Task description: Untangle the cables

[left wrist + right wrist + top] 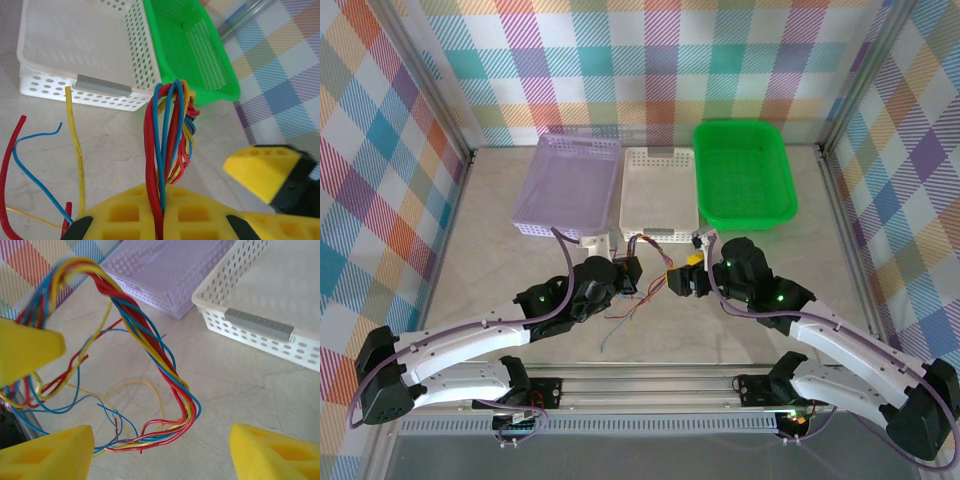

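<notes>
Checked walls (410, 120) enclose a pale desk (490, 250), with a purple basket (570, 185), white basket (660, 195) and green basket (742, 170) lining its far side. My left fingers (125, 217) are clamped tight on the cables (167, 130), a twisted bundle of red, blue and yellow wires. My right fingers (270, 452) stand wide apart, gripping nothing, the bundle's loop drooping between them.

The centre lane is blocked: the cables (642, 285) are hung between the left gripper (623, 272) and the right gripper (682, 282). Beyond, passage is walled off by the purple basket (572, 182), white basket (660, 190) and green basket (742, 175). Bare table (490, 250) is found open on both flanks.
</notes>
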